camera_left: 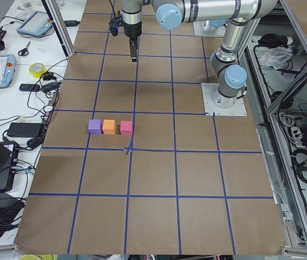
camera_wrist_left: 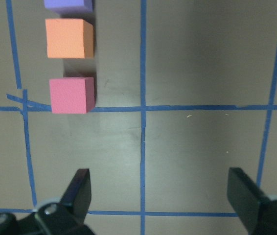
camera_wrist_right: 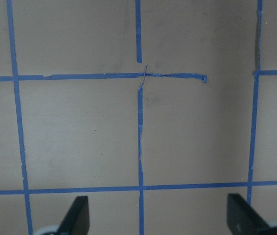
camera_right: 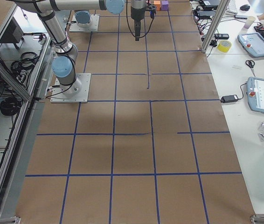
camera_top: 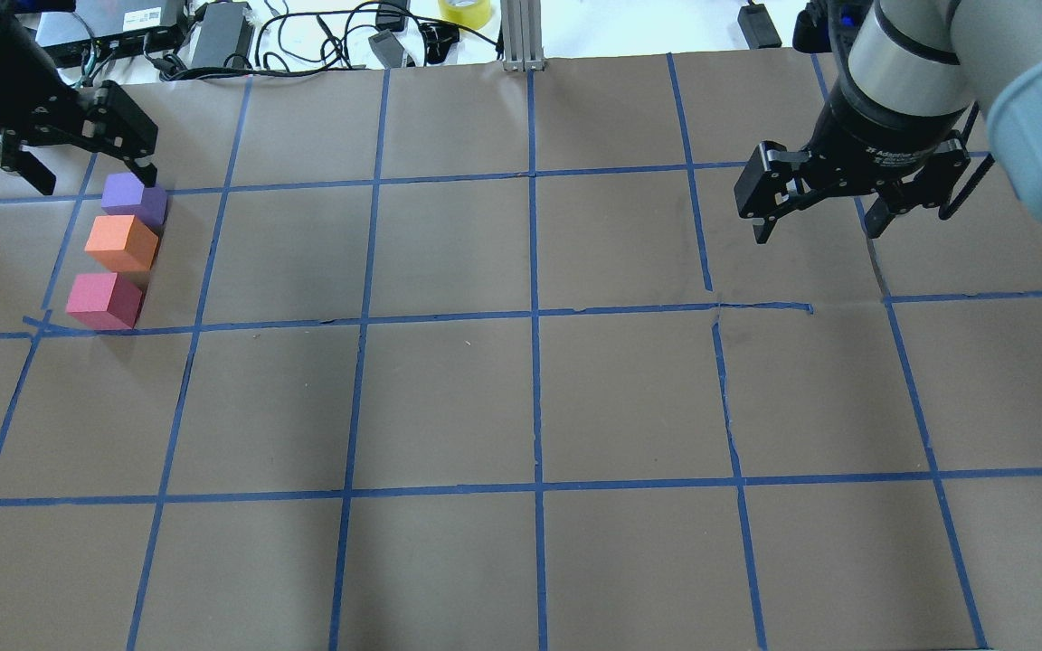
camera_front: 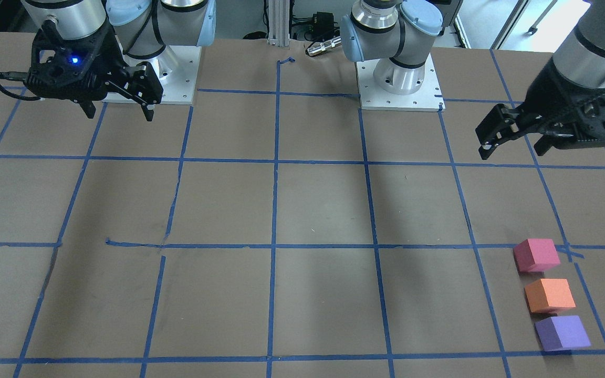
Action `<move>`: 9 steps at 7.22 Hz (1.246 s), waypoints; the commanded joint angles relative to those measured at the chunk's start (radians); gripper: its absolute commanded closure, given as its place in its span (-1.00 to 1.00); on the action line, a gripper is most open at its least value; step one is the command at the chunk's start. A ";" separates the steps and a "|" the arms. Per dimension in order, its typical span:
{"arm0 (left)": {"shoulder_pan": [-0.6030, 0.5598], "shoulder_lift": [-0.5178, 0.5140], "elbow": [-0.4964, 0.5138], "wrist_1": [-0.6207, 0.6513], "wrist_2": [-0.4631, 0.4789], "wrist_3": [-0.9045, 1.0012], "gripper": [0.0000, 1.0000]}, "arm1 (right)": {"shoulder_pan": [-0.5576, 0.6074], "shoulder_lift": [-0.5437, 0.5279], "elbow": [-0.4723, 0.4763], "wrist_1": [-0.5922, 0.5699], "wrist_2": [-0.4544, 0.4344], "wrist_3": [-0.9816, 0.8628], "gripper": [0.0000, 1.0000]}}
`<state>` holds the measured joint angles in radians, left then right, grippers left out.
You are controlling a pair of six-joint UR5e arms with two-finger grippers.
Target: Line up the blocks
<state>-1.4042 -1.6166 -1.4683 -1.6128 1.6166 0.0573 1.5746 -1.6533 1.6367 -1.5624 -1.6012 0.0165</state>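
Observation:
Three foam blocks lie in a short straight row on the brown table, near my left side: purple (camera_top: 132, 197), orange (camera_top: 121, 242) and pinkish-red (camera_top: 105, 300), with small gaps between them. The front-facing view shows the same row: pinkish-red (camera_front: 536, 254), orange (camera_front: 549, 295), purple (camera_front: 562, 332). My left gripper (camera_top: 94, 174) hangs open and empty above the table, apart from the row. In its wrist view the blocks (camera_wrist_left: 71, 95) lie ahead, upper left. My right gripper (camera_top: 818, 231) is open and empty, far off over bare table.
Blue tape lines (camera_top: 535, 312) divide the table into squares. The two arm base plates (camera_front: 399, 89) stand at the robot's edge. Cables, a power brick and a yellow tape roll (camera_top: 465, 11) lie beyond the far edge, beside an aluminium post (camera_top: 521, 36).

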 commanded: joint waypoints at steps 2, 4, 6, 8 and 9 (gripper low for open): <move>-0.243 0.030 -0.003 0.004 0.005 -0.163 -1.00 | -0.004 0.001 0.000 -0.001 -0.003 -0.010 -1.00; -0.252 0.046 -0.010 -0.002 0.000 -0.163 -1.00 | -0.004 0.001 0.000 -0.001 -0.005 -0.010 -1.00; -0.254 0.070 -0.033 -0.012 0.008 -0.159 -1.00 | -0.004 0.001 0.000 -0.001 -0.006 -0.012 -1.00; -0.254 0.108 -0.075 -0.015 0.008 -0.159 -1.00 | -0.002 0.001 0.000 -0.001 -0.008 -0.013 -1.00; -0.254 0.119 -0.090 -0.018 0.009 -0.159 -1.00 | -0.002 0.001 0.000 -0.001 -0.008 -0.013 -1.00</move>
<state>-1.6582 -1.5151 -1.5372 -1.6270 1.6248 -0.1013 1.5721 -1.6521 1.6368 -1.5631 -1.6086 0.0033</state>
